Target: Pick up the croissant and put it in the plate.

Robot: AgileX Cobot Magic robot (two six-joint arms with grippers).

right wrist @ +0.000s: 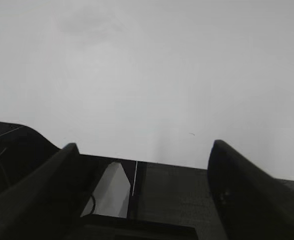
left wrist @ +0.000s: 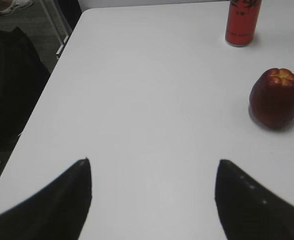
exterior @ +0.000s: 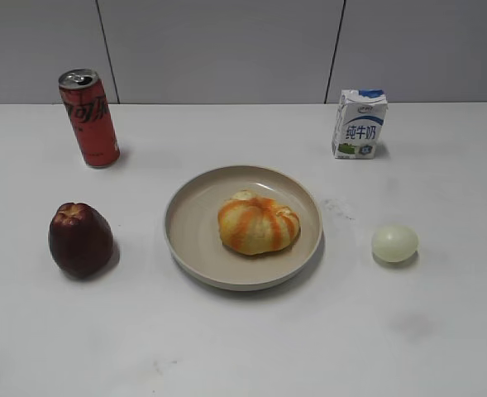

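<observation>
The croissant (exterior: 258, 223), pale yellow with orange-brown stripes, lies inside the beige plate (exterior: 185, 223) at the middle of the white table. Neither gripper shows in the exterior view. My left gripper (left wrist: 153, 165) is open and empty over bare table near the left edge, well short of the dark red fruit. My right gripper (right wrist: 143, 145) is open and empty at the table's near edge, with bare table ahead of it. The croissant and the plate do not show in either wrist view.
A red soda can (exterior: 89, 118) stands at the back left and a dark red fruit (exterior: 80, 239) lies left of the plate; both show in the left wrist view, can (left wrist: 242, 22) and fruit (left wrist: 276, 98). A milk carton (exterior: 360, 124) stands back right. A whitish egg (exterior: 394, 243) lies right of the plate.
</observation>
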